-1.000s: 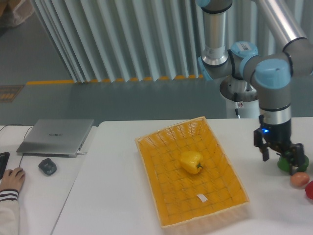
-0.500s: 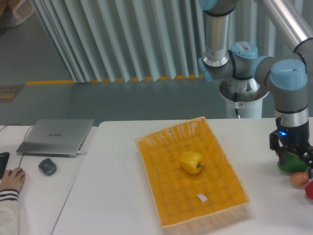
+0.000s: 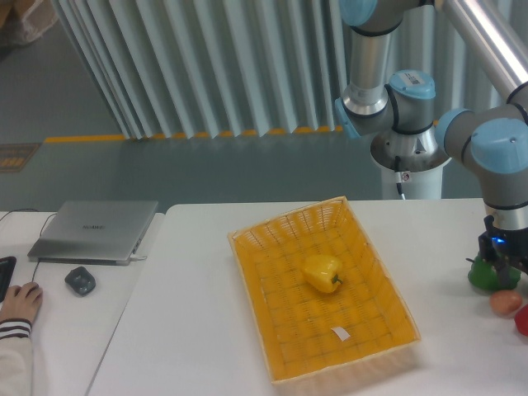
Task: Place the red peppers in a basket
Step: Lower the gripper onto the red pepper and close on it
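Pincer (image 3: pixel 509 266) is hanging at the far right edge of the view, high over the desk (image 3: pixel 198 330), and its fingers are cut off by the frame and mixed in with the produce below, so I cannot tell whether they are apart or together. Going left to right: one hand (image 3: pixel 18 302) is resting at the left edge, one mouse (image 3: pixel 80 280) is sitting beside one closed laptop (image 3: pixel 95 230), and one basket (image 3: pixel 256 252) is lying mid-desk, holding one yellow pepper (image 3: pixel 323 273) and one small white tag (image 3: pixel 340 333). Further right, one green item (image 3: pixel 483 275) is sitting right under the pincer, one orange-red round fruit (image 3: pixel 505 303) is lying just in front of it, and a single sliver of the red pepper (image 3: pixel 522 319) is showing at the very edge, most of it out of frame. That pepper is resting on the desk, well apart from the basket and not in the pincer. By my reading the task is sitting at the approach step: the arm is hovering near the cluster with no grasp made. The next move is calling for the pincer to line up over the red pepper rather than the green item or the round fruit, both close beside it, then come down around it. A careless descent is risking a nudge to those neighbours.
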{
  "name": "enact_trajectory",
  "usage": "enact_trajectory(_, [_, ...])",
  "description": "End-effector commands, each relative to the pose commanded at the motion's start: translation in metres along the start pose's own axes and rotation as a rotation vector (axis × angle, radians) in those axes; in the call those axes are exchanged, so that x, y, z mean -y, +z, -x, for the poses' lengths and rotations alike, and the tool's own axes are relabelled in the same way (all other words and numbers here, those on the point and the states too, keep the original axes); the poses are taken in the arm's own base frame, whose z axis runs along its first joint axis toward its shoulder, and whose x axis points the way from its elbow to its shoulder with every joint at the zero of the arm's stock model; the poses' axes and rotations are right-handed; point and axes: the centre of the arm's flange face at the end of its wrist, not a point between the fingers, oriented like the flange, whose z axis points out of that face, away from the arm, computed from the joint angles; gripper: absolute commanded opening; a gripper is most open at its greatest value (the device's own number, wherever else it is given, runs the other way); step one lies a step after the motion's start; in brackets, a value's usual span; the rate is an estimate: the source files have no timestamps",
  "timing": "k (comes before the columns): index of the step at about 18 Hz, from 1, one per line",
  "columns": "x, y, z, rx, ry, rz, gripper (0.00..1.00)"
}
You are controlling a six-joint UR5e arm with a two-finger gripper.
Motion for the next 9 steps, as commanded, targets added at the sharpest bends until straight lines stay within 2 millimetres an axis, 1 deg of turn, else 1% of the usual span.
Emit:
enact_trajectory(2, [0.000,0.002,0.001,-0.002,0.020,-0.001,1.00])
enact_trajectory(5, [0.001,0.008,0.008,-0.002,0.027,0.003,1.00])
enact_trajectory(6, [-0.004,0.007,0.011,0.000,0.019,0.003,1.00])
enact_trajectory(7, [-0.007,0.011,0.012,-0.005,0.015,0.005,1.00])
enact_trajectory(8, [-0.007,0.013,0.013,-0.007,0.026,0.004,1.00])
enact_trajectory(9, [-0.008,0.019,0.013,-0.015,0.044,0.007,1.00])
